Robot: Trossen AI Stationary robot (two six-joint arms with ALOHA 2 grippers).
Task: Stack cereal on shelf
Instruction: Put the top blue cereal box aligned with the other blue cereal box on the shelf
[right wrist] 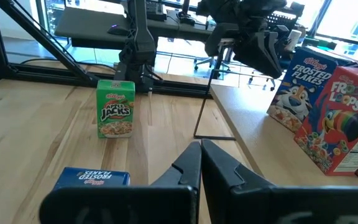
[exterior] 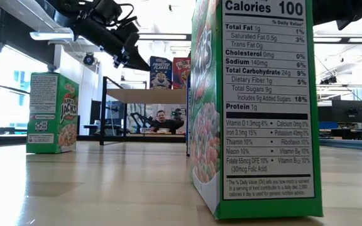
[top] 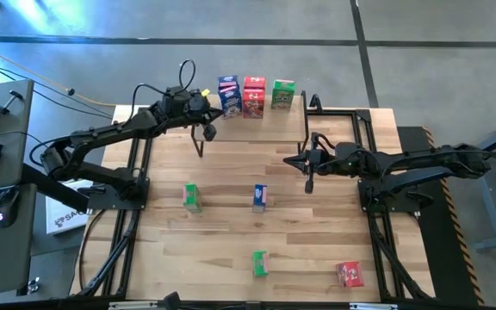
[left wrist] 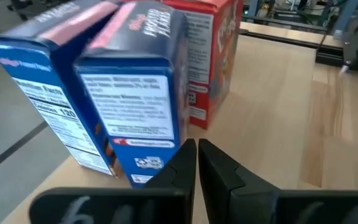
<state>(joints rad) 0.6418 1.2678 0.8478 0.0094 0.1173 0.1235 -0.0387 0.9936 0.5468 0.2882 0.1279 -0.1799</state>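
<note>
Nine cereal boxes in scope, four still loose on the desk (top: 231,250) in the high view: green box (top: 192,197) at about 9 o'clock from desk centre, blue box (top: 259,197) near centre, second green box (top: 259,263) at 6 o'clock, red box (top: 350,274) at 4 o'clock. Already up on the shelf (top: 334,120) at 12 o'clock: two blue boxes (top: 228,94), two red boxes (top: 253,96), one green box (top: 282,94), packed in a row along the far edge, blue pair leaning on each other in the left wrist view. Left end effector (top: 207,130) hanging just off the blue pair, fingers (left wrist: 185,168) pressed together, holding nothing. Right end effector (top: 309,178) over the desk in front of the shelf's near edge at about 2 o'clock from the centre blue box, fingers (right wrist: 188,168) likewise closed tight, empty. Handling judgement: thin printed cardboard, very light, stiff on the edges but walls likely to cave under hard squeeze; glossy print probably a bit slippery. Tall and narrow, so easy to tip with a side nudge. Best grip likely across the two narrow side panels, mid to upper height, jaws opened wider than box depth first, light force. Centre blue box looks like the closest pick for the right arm.
</note>
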